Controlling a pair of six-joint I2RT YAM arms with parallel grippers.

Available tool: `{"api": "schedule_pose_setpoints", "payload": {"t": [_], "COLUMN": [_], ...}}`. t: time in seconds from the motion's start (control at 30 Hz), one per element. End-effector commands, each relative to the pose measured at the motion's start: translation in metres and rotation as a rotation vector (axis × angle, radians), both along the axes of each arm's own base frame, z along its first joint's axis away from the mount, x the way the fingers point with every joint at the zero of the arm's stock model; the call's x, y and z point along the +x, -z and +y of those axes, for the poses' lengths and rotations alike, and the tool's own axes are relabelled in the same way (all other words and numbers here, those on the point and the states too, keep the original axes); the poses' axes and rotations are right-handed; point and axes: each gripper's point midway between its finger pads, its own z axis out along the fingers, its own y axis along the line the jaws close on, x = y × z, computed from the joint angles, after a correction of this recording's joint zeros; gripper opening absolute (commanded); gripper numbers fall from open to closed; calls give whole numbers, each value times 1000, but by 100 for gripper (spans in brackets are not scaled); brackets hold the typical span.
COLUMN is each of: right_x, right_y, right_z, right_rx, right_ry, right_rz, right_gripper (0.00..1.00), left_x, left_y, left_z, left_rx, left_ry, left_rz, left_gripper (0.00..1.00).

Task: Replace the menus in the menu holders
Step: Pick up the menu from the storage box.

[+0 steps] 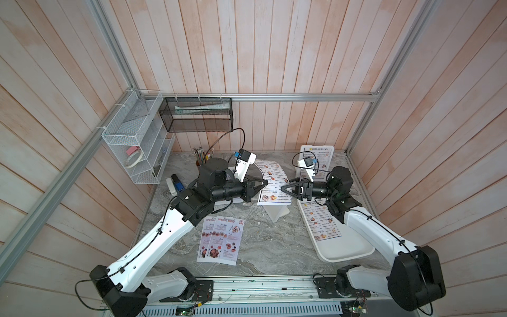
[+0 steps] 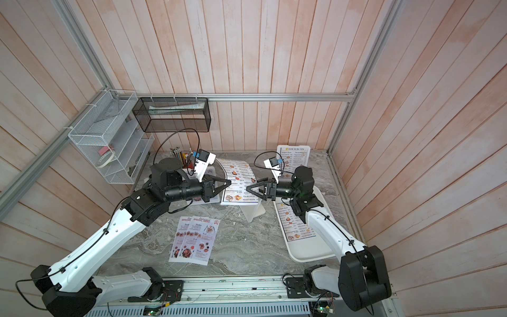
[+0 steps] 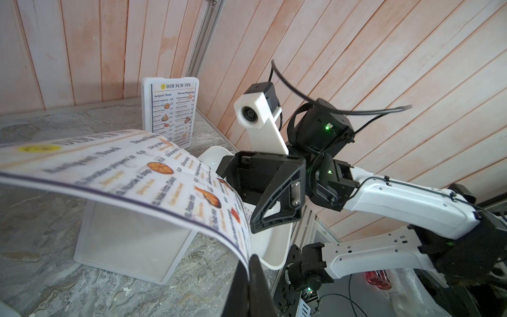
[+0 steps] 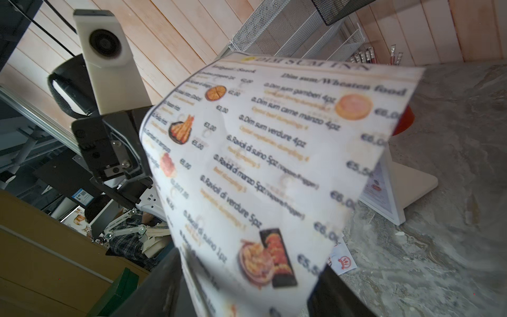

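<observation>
Presently, left claw (image 1: 265,183): clamped on the left edge of the Dim Sum Inn menu (image 1: 274,177).
Right claw (image 1: 283,188): jaws apart, astride its right edge.
Menu holder (image 1: 277,212): beneath the bowed sheet.

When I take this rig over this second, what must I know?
Left gripper: shut on the Dim Sum Inn menu's edge.
Right gripper: open at the opposite edge.
Empty holder lies beneath it; back holder already shows Dim Sum Inn.
Two Special Menu sheets lie on the table; a spare menu on the tray.
Left: load the empty holder, then check the third holder behind the left arm.
</observation>
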Motion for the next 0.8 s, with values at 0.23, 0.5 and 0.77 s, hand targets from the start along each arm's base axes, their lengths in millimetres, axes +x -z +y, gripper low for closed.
{"api": "schedule_pose_setpoints", "payload": {"t": [0.23,0.5,0.77], "right_x": [-16,-15,-14], "right_y": [-19,-29,-38], "right_z": [-2,-8,-12], "right_rx": [59,83,92], "right_ry": [-52,-31,-26], "right_rz": [-69,-103,-138], "right_gripper": [70,70,68], "left_x": [-12,-16,-13], "left_y": [-2,8,28], "left_z": [8,11,13], "left_rx": [-45,-49,-24], "left_ry": [7,6,-23], "left_rz": [2,28,72], "left_gripper": [5,5,5]}}
